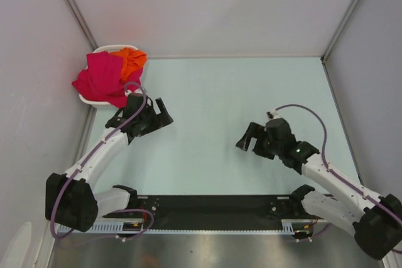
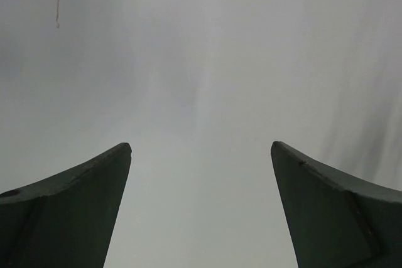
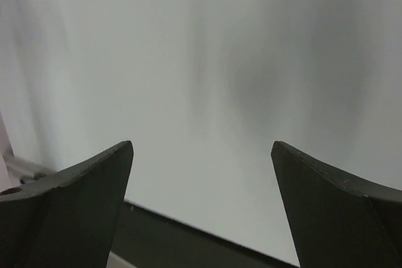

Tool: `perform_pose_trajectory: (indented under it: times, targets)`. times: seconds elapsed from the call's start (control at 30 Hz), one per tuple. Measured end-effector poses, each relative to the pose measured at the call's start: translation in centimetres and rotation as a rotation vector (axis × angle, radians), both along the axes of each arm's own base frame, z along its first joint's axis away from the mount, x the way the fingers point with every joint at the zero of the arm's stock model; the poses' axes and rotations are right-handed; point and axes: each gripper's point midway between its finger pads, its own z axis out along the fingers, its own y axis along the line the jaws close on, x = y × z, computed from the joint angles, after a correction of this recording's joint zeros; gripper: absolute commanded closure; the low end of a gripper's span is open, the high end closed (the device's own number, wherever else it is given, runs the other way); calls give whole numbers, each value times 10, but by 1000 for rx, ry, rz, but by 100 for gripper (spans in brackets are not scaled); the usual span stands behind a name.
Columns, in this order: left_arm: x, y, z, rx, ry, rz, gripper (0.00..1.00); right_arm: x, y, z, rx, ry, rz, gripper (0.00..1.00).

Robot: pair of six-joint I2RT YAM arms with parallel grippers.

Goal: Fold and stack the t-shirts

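Note:
Crimson-pink t-shirts (image 1: 100, 78) and one bright orange t-shirt (image 1: 132, 61) lie heaped in a white basket (image 1: 89, 100) at the table's far left corner. My left gripper (image 1: 164, 112) is open and empty, just right of and below the basket, apart from the shirts. My right gripper (image 1: 247, 139) is open and empty over the table's right half, far from the shirts. In the left wrist view, the left gripper (image 2: 201, 149) has jaws wide apart with only pale surface between. In the right wrist view, the right gripper's jaws are wide apart too, with pale surface and the table's dark near edge between. No shirt shows in either wrist view.
The pale green table (image 1: 220, 105) is walled by white panels on three sides, with metal frame posts (image 1: 74, 5) at the back corners. A black strip (image 1: 207, 204) runs along the near edge between the arm bases.

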Motion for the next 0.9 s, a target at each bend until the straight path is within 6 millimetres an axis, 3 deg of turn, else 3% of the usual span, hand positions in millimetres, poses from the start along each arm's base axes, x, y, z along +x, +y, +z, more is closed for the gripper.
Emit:
perform_pose_trajectory:
  times: [0.1,0.13,0.23,0.3,0.37,0.43,0.47,0.53,0.6,0.73,0.8,0.9]
  targets:
    - [3,1,4,2,-4,4,0,-22,45,1,-11,7,136,0]
    - [7,1,8,2,-11,7,1,-17,56,9,-27,4,152,0]
    - [15,4,18,1,-38,16,0,27,74,35,-66,-17,123,0]
    - [19,6,23,-2,-51,25,0,78,79,67,-50,-71,77,0]
    - [20,9,24,-1,-54,33,0,117,64,94,-8,-131,20,0]
    - [20,10,24,-1,-55,37,0,132,37,105,12,-162,-28,0]
    - [21,10,24,-1,-55,39,0,134,20,106,17,-182,-56,0]
    - [23,10,26,-4,-55,39,0,115,-2,96,5,-177,-69,0]
    - [29,10,29,2,-56,35,0,92,-2,82,10,-150,-32,0]
    - [55,15,45,36,-73,20,0,64,8,47,30,-59,47,0]
    - [71,19,54,54,-88,1,1,62,10,38,29,-36,64,0]
    - [108,25,73,105,-123,-17,0,73,15,41,25,-51,89,0]
